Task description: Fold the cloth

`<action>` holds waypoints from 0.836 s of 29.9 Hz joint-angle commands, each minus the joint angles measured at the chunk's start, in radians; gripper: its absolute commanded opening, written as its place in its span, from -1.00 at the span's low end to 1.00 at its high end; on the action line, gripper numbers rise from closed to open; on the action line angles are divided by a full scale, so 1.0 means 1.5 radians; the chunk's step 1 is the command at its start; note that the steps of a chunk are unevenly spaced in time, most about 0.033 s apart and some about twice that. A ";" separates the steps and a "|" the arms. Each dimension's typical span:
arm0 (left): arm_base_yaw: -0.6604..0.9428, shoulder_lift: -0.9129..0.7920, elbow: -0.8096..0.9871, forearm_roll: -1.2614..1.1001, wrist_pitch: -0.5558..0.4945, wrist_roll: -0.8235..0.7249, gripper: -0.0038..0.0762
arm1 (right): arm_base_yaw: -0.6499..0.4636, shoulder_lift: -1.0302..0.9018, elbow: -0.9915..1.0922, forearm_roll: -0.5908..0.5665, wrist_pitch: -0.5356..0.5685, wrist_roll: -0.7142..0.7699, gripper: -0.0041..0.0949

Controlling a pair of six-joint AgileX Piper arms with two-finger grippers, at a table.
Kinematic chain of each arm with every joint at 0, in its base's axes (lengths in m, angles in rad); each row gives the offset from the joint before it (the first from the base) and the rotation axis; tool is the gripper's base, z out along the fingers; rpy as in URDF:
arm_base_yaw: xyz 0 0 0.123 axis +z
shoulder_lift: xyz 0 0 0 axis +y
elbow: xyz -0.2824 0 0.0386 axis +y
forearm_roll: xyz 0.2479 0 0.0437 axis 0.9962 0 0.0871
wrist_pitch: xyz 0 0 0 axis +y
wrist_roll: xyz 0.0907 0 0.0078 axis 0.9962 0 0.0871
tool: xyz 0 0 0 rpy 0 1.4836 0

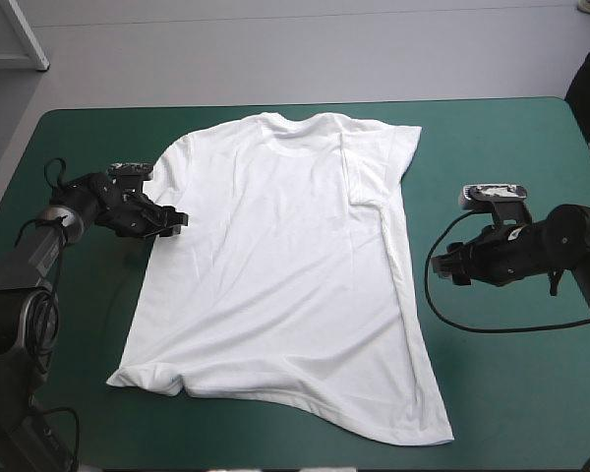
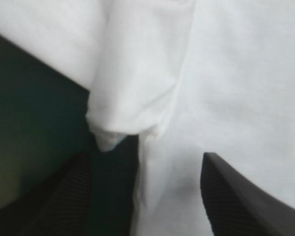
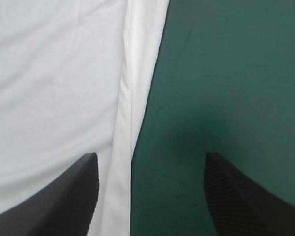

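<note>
The white T-shirt [image 1: 275, 275] lies spread flat on the middle of the table, collar toward the far edge. Its right sleeve [image 1: 374, 162] is folded inward over the body. My left gripper [image 1: 174, 219] is low at the shirt's left side, just under the left sleeve. It is open, and the sleeve's hem [image 2: 118, 118] and side edge lie between its fingers [image 2: 64, 196]. My right gripper [image 1: 444, 264] hovers just off the shirt's right edge, also open. From the right wrist, the shirt's side seam [image 3: 128, 123] runs between the fingers [image 3: 236, 196].
The teal-green cover [image 1: 492, 147] shows in wide strips left and right of the shirt and along the far edge. The shirt's hem [image 1: 393, 433] reaches close to the table's near edge.
</note>
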 commanded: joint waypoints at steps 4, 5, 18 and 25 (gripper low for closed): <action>-0.002 -0.004 -0.014 -0.042 -0.010 0.023 -0.40 | -0.005 0.026 -0.048 0.014 -0.035 -0.008 0.25; -0.002 -0.002 -0.014 -0.039 -0.010 0.024 -0.50 | 0.000 0.035 -0.060 0.012 -0.036 -0.011 0.25; -0.002 -0.002 -0.014 -0.044 -0.006 0.055 -0.86 | 0.100 0.259 -0.222 -0.032 -0.077 0.025 0.25; -0.002 -0.002 -0.014 -0.044 -0.009 0.055 -0.86 | 0.100 0.374 -0.292 -0.058 -0.066 0.024 0.25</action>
